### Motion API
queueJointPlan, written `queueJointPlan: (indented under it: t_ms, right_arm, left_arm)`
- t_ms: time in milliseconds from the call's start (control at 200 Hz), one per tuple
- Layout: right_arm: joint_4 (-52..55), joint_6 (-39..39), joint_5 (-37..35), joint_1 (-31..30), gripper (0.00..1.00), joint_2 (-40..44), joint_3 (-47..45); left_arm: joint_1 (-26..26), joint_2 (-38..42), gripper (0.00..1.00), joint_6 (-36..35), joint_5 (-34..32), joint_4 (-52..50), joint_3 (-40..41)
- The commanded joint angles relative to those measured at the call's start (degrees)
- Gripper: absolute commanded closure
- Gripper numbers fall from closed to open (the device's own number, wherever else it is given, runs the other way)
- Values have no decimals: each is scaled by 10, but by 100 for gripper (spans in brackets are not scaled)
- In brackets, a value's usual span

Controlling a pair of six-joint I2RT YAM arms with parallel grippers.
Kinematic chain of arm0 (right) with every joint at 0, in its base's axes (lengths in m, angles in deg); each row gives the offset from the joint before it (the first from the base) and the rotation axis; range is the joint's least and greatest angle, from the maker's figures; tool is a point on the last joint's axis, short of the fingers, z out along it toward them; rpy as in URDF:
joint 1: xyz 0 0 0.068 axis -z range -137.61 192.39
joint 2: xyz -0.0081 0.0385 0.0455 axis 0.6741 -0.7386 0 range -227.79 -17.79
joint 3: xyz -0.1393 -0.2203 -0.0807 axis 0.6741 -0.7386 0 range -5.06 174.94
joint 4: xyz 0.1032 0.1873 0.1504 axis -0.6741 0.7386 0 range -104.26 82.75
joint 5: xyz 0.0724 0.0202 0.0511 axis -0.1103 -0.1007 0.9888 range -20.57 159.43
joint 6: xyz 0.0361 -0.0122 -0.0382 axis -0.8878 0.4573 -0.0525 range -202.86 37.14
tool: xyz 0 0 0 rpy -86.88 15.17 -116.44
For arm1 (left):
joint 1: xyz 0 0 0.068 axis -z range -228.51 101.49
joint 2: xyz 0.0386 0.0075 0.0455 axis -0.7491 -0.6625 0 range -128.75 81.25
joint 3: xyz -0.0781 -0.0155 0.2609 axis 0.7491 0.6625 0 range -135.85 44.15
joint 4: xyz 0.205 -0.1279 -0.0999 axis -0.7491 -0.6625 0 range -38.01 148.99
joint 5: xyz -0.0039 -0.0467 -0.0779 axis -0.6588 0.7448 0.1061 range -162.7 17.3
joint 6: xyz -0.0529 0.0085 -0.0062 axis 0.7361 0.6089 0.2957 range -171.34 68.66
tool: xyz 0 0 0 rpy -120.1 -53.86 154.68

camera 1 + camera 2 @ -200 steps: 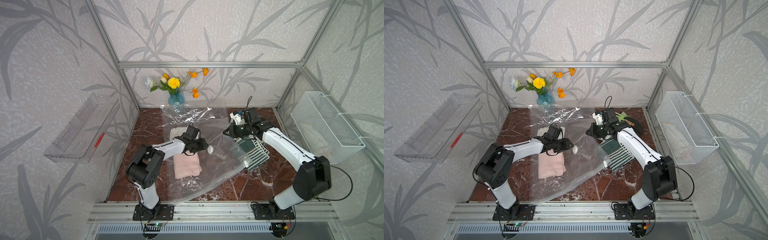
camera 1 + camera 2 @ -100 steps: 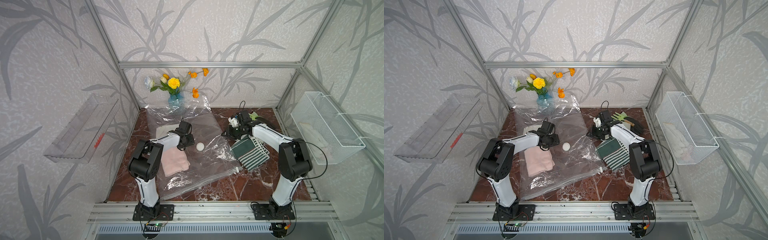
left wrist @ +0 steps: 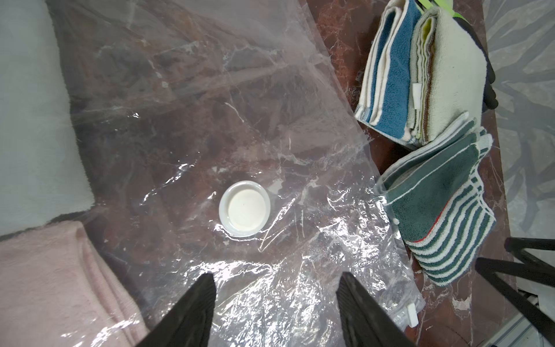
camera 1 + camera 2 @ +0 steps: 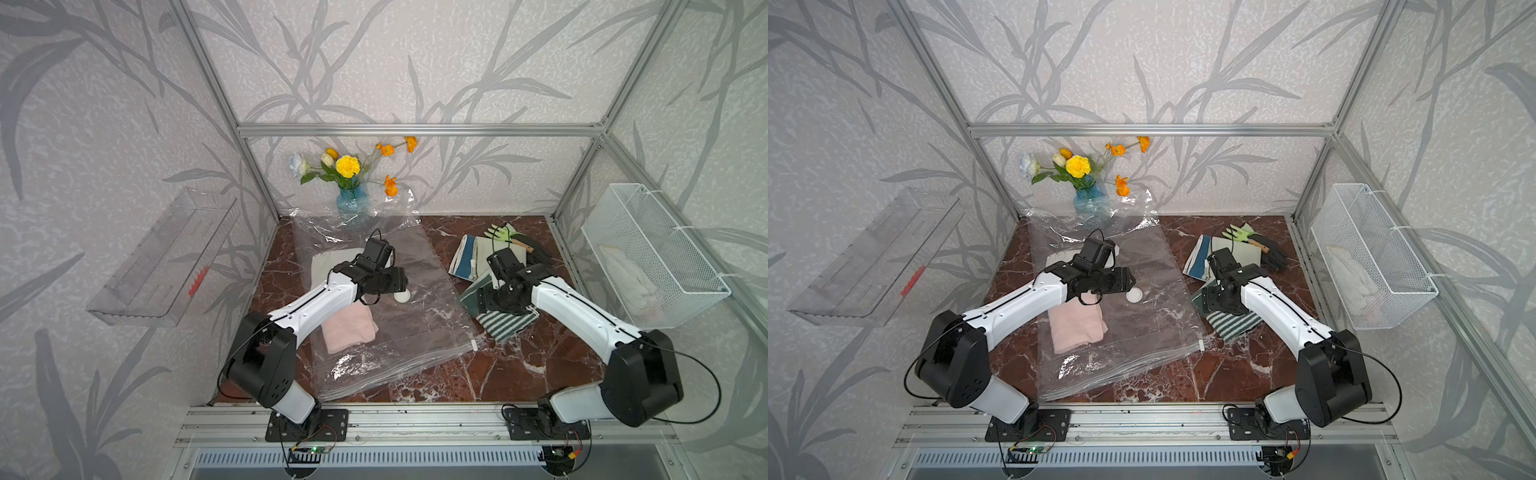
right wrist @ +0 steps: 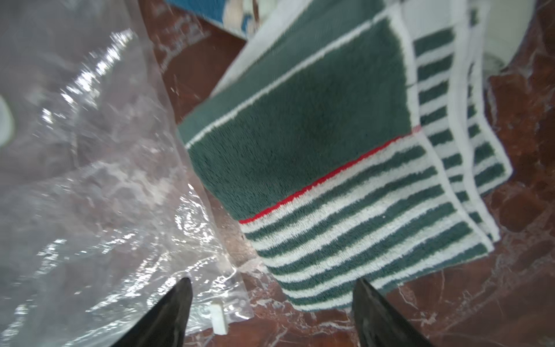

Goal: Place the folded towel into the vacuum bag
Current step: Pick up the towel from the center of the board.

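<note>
Towel (image 4: 349, 330), pink, lies inside the bag (image 4: 415, 324), which has just dropped flat. The left gripper (image 3: 277, 279) and right gripper (image 5: 273, 282) have both let go, jaws wide and empty. Placement looks done.

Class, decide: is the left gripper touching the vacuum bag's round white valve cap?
Apart. The left wrist view shows the left gripper, jaws open, ending short of the valve cap, gap plainly visible.

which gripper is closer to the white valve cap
Left. Left gripper hovers right by the valve cap; right gripper is farther off, above the striped towel.
</note>
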Motion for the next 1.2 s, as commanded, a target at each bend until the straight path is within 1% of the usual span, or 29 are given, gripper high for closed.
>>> queueJointPlan:
  t_ms: [0,130,220,310,430,490,575,600,765,885,940,1025,1105,1195]
  right_arm:
    - [8,31,-49,-20,17,-32,-10]
    - [-12,35,-35,-30,17,-98,2]
    - [-24,33,-42,-31,17,-134,8]
    - [-21,25,-66,-28,22,-176,13]
    - [-39,25,-33,-18,43,-179,5]
    - [-41,25,-24,-17,56,-177,3]
    - [-48,22,-1,-9,72,-151,-9]
    - [-49,21,5,-5,75,-142,-14]
    - [-30,16,44,30,93,-11,-34]
    - [-3,29,85,31,100,61,-12]
    - [26,27,87,10,100,73,18]
    - [54,14,37,-62,100,64,66]
    - [56,-9,6,-134,100,20,102]
    - [5,-36,-9,-194,99,-53,120]
  left_arm:
    - [1,0,34,5,13,-16,-10]
    - [4,5,34,6,14,-15,-3]
    - [4,11,34,6,12,-15,6]
    - [4,17,34,5,10,-15,12]
    - [4,10,33,1,14,11,34]
    - [3,-4,33,3,8,30,56]
    - [2,-25,34,7,-6,39,78]
    - [2,-29,34,11,-10,41,84]
    - [6,-51,34,15,-13,57,100]
    - [21,-74,34,7,-2,74,102]
    - [28,-87,34,6,1,76,98]
    - [36,-98,34,10,9,79,94]
    - [39,-89,34,15,18,79,87]
    - [39,-61,34,20,33,73,81]
